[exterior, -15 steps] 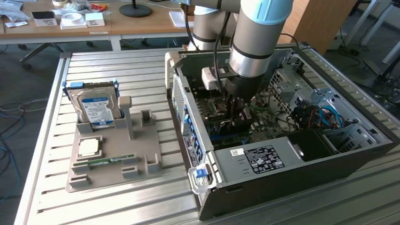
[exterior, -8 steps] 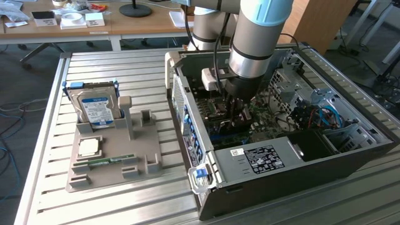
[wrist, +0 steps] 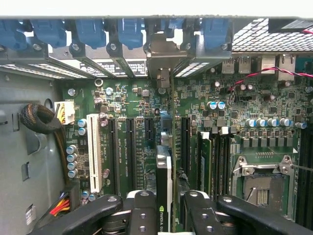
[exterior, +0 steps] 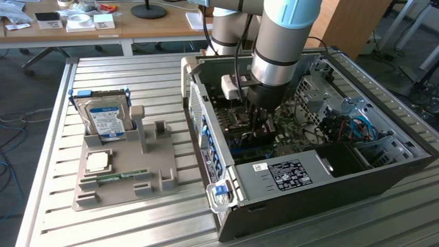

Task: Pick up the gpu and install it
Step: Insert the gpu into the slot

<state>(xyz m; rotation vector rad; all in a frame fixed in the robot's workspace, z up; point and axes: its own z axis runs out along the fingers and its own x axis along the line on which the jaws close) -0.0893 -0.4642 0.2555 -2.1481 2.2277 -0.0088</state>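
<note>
The end effector is closing on the gpu edge-on between its fingers. It hangs inside the open computer case, the card standing upright over the green motherboard.

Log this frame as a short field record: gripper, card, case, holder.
gripper: black two-fingered gripper down inside the case, fingers on either side of the card
card: thin dark gpu card with silver end bracket, edge-on, standing upright over the green motherboard slots
case: open black computer case on the slatted metal table
holder: grey parts holder with silver hard drive
</note>
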